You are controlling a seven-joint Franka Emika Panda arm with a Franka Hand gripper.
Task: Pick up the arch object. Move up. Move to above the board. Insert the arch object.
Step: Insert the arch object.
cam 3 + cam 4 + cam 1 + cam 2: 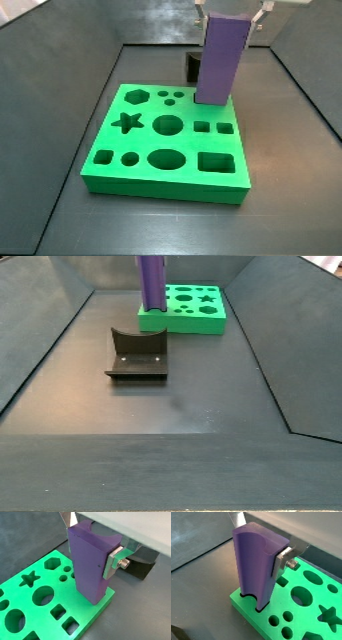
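Gripper point(93, 547) above the board's far edge, silver fingers point(112, 560) pinching the arch object point(90, 567) near its top. Arch object upright, long axis vertical, foot down on the green board point(154, 170) at an edge hole, seating depth unclear. Fixture point(138, 356) well apart on the floor.

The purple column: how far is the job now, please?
Picking up and moving look done: the gripper holds the purple column upright at the green board, near the fixture. In hand: its foot is entering the arch hole. Left: seating it fully and releasing.
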